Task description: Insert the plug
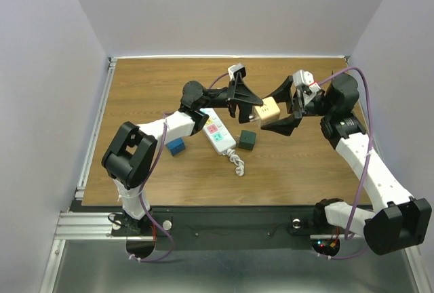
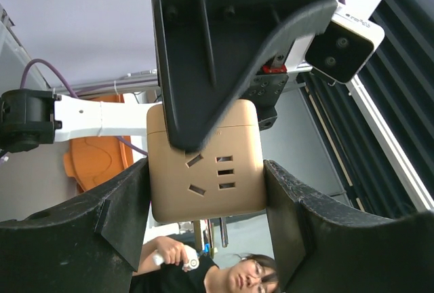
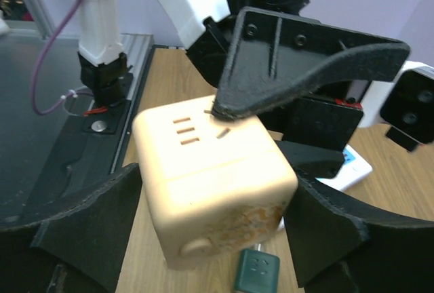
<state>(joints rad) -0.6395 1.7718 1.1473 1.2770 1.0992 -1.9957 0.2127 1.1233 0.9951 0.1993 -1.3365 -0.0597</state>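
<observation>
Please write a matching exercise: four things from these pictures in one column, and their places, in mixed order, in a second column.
1 tan cube socket
2 white power strip
3 blue block
4 dark green block

a on the table, left of the strip
b on the table, right of the strip
c off the table, between both arms' fingers
d flat on the table, between the two blocks

Pairs: 1-c, 2-d, 3-a, 4-b
</observation>
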